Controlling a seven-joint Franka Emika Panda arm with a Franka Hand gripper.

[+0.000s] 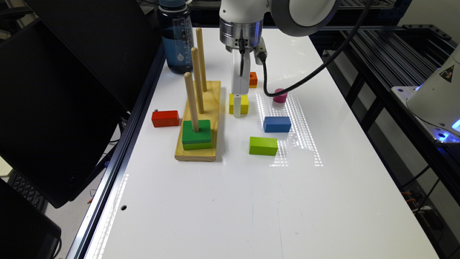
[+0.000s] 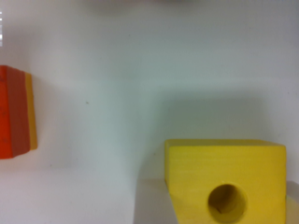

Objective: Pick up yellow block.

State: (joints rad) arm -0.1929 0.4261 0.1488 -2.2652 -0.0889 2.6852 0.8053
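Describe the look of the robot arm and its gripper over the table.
The arm is white with a grey ring at a joint. Its wrist is a shiny metal band. A black cable loops from the wrist. The gripper is a narrow white part.

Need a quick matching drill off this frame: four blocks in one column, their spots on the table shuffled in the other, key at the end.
Things:
1. yellow block
2. red block
3. dark green block
4. blue block

Places:
A. threaded on the nearest peg of the wooden base
B. under the gripper
C. between the pink cylinder and the lime-green block
D. next to the table's edge, left of the base in the exterior view

Pairs: 1-B, 2-D, 3-A, 4-C
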